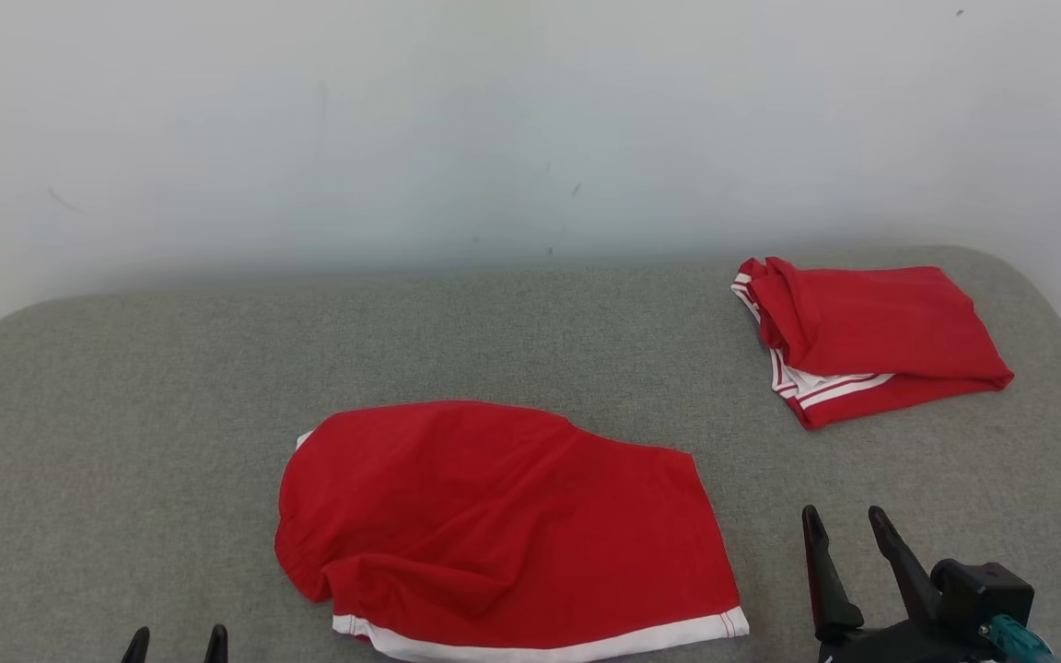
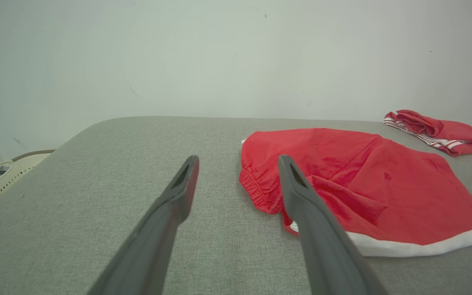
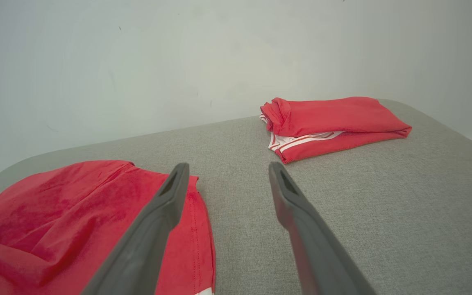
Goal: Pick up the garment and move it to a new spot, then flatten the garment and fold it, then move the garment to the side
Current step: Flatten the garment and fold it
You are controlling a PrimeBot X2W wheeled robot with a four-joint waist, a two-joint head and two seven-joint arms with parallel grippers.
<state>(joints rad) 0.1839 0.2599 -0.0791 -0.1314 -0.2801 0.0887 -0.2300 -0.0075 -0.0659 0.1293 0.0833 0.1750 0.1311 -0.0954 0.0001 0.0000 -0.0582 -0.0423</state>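
A red garment (image 1: 503,525) with a white hem band lies spread and a little rumpled on the grey padded table (image 1: 125,414), near the front middle. In the left wrist view the garment (image 2: 363,184) lies to the right of the fingers, its elastic waist nearest them. My left gripper (image 1: 176,640) stands open at the lower left, apart from the cloth, nothing between its fingers. My right gripper (image 1: 848,525) is open at the lower right, just right of the garment's edge (image 3: 96,217), empty.
A second red garment (image 1: 862,336) with white stripes lies folded at the table's back right, also seen as the folded garment (image 3: 330,123) in the right wrist view. A pale wall (image 1: 494,120) rises behind the table. A cream basket with a handle (image 2: 2,176) sits beyond the table's left edge.
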